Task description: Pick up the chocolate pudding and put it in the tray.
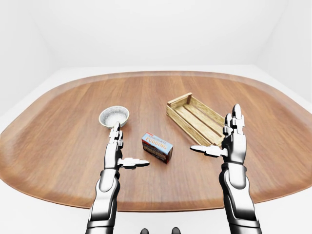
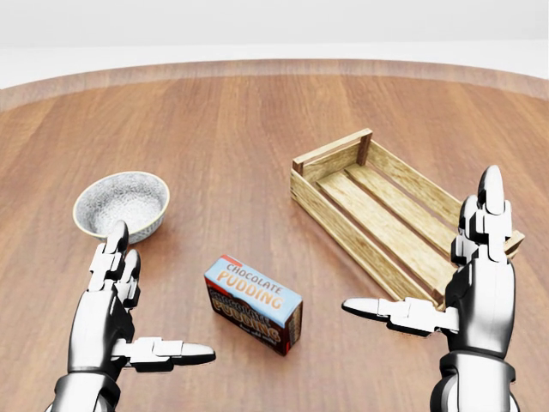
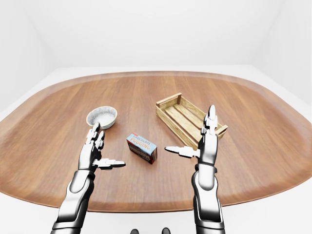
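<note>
- The bowl point(image 2: 121, 203) is seen at about 10 o'clock in the head view, on the wooden table point(image 2: 223, 129). It sits just above the left hand point(image 2: 116, 313). It can be bumped and pushed away if that hand is swung up and out.
- The left hand is held open near 7 o'clock, with the thumb stuck out to the side and nothing in it. The box can be knocked over if this hand is brought in too fast.
- The chocolate pudding point(image 2: 253, 304) is found just below the middle of the head view, lying on the table between the two hands. It is not touched by either hand. It is a smooth box set at a slant, so it can be squeezed crooked and can slip out if only a corner is caught.
- The tray point(image 2: 377, 206) is seen at about 2 o'clock, well apart from the pudding. Its wall can be hit by the box if the box is not lifted high enough.
- The right hand point(image 2: 467, 296) is held open near 4 o'clock, fingers up, with nothing in it. It is seen over the near corner of the tray, so the tray can be shoved if the hand is dropped.
</note>
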You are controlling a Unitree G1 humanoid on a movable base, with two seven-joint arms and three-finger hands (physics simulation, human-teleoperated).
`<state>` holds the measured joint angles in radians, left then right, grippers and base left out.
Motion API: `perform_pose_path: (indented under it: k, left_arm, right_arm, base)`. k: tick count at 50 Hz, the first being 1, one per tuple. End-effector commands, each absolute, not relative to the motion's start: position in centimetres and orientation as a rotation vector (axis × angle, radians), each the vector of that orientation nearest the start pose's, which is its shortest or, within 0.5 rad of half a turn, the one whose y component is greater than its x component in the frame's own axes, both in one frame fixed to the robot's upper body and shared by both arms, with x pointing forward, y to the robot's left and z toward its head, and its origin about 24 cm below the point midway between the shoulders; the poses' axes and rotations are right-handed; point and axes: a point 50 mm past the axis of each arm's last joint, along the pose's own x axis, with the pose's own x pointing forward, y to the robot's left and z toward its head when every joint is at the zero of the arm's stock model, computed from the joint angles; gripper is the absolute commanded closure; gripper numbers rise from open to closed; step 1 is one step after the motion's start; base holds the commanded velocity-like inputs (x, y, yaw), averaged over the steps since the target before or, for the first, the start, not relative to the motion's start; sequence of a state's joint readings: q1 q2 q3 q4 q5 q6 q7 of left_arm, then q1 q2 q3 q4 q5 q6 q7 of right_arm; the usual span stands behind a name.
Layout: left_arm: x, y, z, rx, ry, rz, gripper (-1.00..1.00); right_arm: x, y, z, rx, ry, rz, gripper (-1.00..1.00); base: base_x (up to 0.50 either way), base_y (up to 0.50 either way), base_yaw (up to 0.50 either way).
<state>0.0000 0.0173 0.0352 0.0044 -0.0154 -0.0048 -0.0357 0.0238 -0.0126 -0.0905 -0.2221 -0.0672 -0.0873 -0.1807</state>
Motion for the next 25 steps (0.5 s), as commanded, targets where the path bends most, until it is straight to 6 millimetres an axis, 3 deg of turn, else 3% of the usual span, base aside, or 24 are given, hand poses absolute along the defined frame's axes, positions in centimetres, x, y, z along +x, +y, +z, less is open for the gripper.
perform_pose_path:
  k: [1,25]
  left_arm:
    - [25.42,15.89,4.06,0.000,-0.002,-0.001,-1.00]
    - [25.40,15.83,4.01,0.001,0.000,0.000,-1.00]
  right_arm:
    - [24.17,-18.25,9.65,-0.070,-0.292,-0.276,-1.00]
    - [24.21,-18.30,9.45,-0.070,-0.283,-0.278,-1.00]
  base:
    - [0.23,0.00,0.00]
    - [0.23,0.00,0.00]
